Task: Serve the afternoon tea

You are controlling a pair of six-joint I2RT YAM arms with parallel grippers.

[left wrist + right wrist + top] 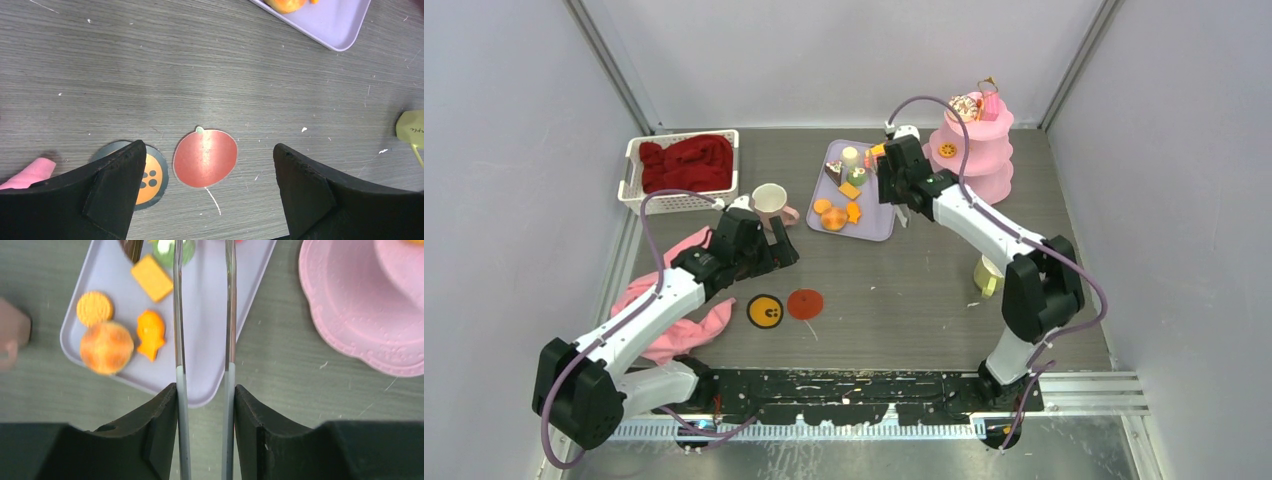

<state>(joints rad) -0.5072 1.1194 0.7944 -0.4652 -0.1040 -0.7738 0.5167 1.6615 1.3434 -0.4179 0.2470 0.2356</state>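
Observation:
Toy cakes lie on a lavender tray (876, 216): a round bun (106, 347), a sandwich cookie (94, 308), a fish-shaped cake (150, 335) and a square biscuit (152, 284). More sweets sit on the pink tiered stand (980, 150). My right gripper (205, 387) hovers over the tray's right edge, part open, holding long metal tweezers (178, 315) whose tips run out of view. One cream mug (769, 200) stands left of the tray, a yellow-green one by the right arm. My left gripper (207, 146) hangs open and empty above a red apple coaster (205, 157).
An orange paw-print coaster (150, 180) lies beside the apple coaster. A white basket (629, 180) with a red cloth (686, 162) stands at the back left. A pink cloth (679, 320) lies under the left arm. Grey walls close in both sides.

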